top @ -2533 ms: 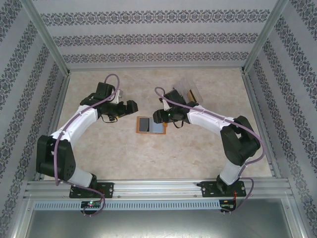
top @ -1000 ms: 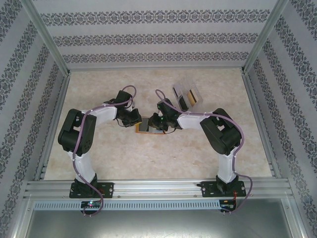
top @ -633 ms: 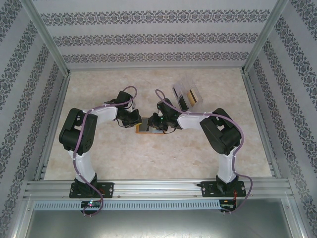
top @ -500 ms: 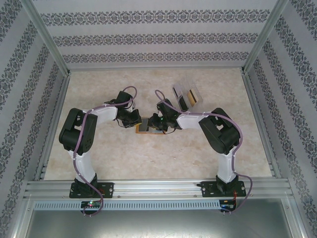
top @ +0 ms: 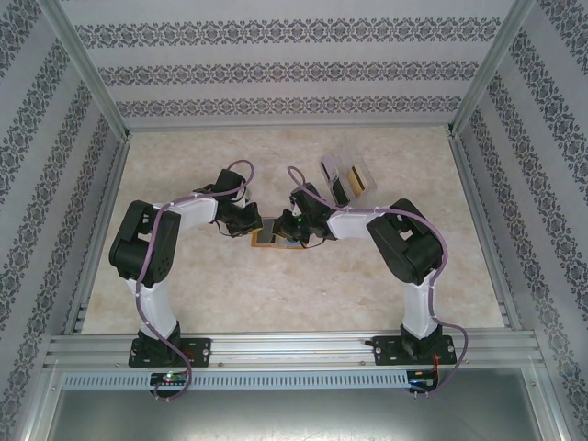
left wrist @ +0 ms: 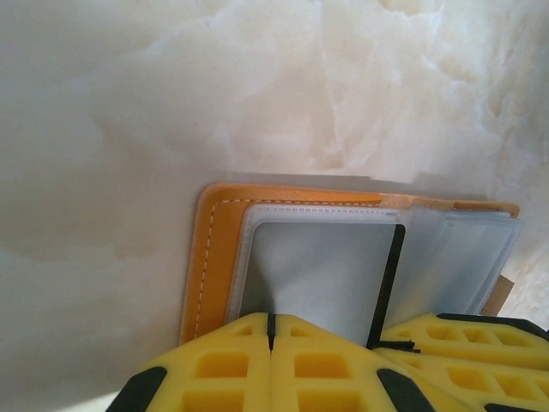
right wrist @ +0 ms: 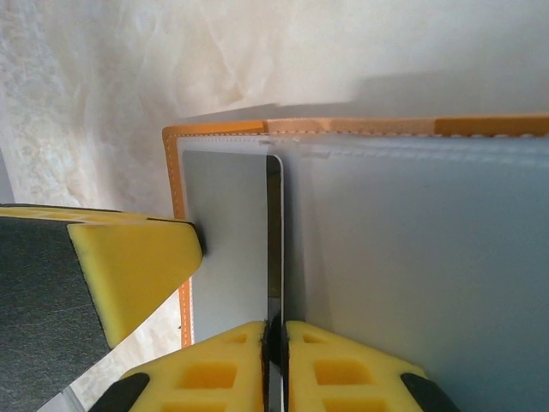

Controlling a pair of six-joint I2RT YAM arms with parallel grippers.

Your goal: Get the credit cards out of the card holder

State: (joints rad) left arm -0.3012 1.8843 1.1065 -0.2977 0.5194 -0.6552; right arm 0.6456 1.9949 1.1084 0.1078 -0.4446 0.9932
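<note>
The marbled bench [top: 184, 276] carries, at its middle, the open orange card holder [left wrist: 210, 266]. The wrist views add white stitching and frosted grey pockets. The right tool [right wrist: 276, 339] pinches a thin dark credit card [right wrist: 275, 257]; the left tool [left wrist: 270, 335] has its pads pressed together on a pocket.

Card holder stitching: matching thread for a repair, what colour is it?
White stitching on the orange card holder edge; best in the left wrist view.

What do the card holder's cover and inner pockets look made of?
The card holder has a cover of orange leather or leatherette, matte, with pale stitching along its edge. Its pockets look like frosted, semi-clear plastic film with a soft sheen.
</note>
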